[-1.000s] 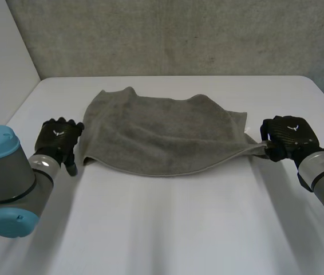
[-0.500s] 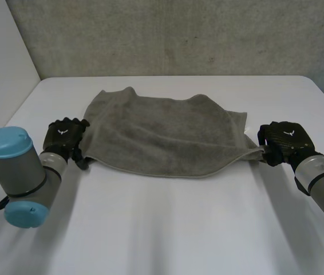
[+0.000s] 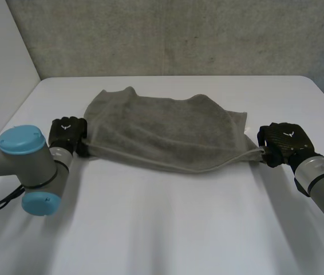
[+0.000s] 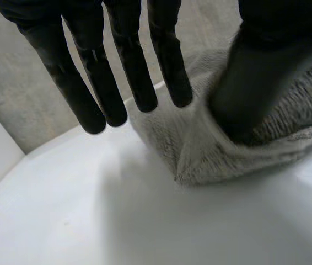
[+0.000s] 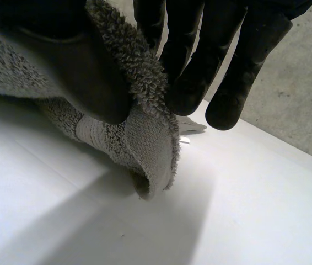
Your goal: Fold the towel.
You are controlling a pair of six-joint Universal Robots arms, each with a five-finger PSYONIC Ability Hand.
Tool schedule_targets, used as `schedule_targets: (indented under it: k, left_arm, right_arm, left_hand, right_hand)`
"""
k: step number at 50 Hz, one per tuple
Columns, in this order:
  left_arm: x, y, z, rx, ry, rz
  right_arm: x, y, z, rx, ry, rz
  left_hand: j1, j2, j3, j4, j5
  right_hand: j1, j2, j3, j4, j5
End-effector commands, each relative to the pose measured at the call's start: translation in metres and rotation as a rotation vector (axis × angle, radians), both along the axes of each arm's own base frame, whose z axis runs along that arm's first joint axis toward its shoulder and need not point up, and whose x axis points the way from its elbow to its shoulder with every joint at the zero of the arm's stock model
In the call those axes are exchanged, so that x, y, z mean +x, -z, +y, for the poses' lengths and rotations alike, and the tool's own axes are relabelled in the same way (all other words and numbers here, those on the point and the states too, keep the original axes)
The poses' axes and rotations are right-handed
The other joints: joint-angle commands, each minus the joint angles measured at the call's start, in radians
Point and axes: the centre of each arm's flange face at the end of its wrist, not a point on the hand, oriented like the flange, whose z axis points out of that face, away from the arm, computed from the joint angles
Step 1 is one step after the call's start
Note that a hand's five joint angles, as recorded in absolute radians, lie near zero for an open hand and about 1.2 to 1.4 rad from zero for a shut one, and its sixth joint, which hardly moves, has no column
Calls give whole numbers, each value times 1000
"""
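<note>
On the left of the worktop [image 3: 168, 229], the left hand [image 3: 67, 133] pinches the grey towel [image 3: 162, 129] by its near left corner, thumb against straight fingers [image 4: 128, 66]. The towel lies mid-worktop, and the right hand [image 3: 285, 140] pinches its near right corner. The left pinch looks small, so a hard pull could slip that corner free.

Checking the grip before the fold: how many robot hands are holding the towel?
2. The left hand pinches the towel at its near left corner; the right hand pinches its near right corner.
</note>
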Motion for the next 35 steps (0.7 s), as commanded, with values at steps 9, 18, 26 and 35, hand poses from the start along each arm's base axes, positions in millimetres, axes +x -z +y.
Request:
schedule_targets:
  k: [9,18,26,35]
  left_arm:
    - [14,-78,2,-191,-116,37]
    - [15,-136,22,-314,-78,72]
    - [17,-194,51,-446,15,96]
    - [22,-265,88,-582,90,109]
  right_arm:
    - [-1,-22,-5,-63,14,-4]
    - [-5,-102,1,-235,18,-30]
    - [-12,-179,20,-322,26,-32]
    - [-16,-264,45,-443,14,-37]
  left_hand:
    - [281,285,282,276,131]
    - [281,285,282,276,131]
    - [281,285,282,276,131]
    - [281,285,282,276,131]
  right_hand:
    - [201,63,68,65,98]
    - [201,63,68,65,98]
    - [201,63,68,65,98]
    - [201,63,68,65,98]
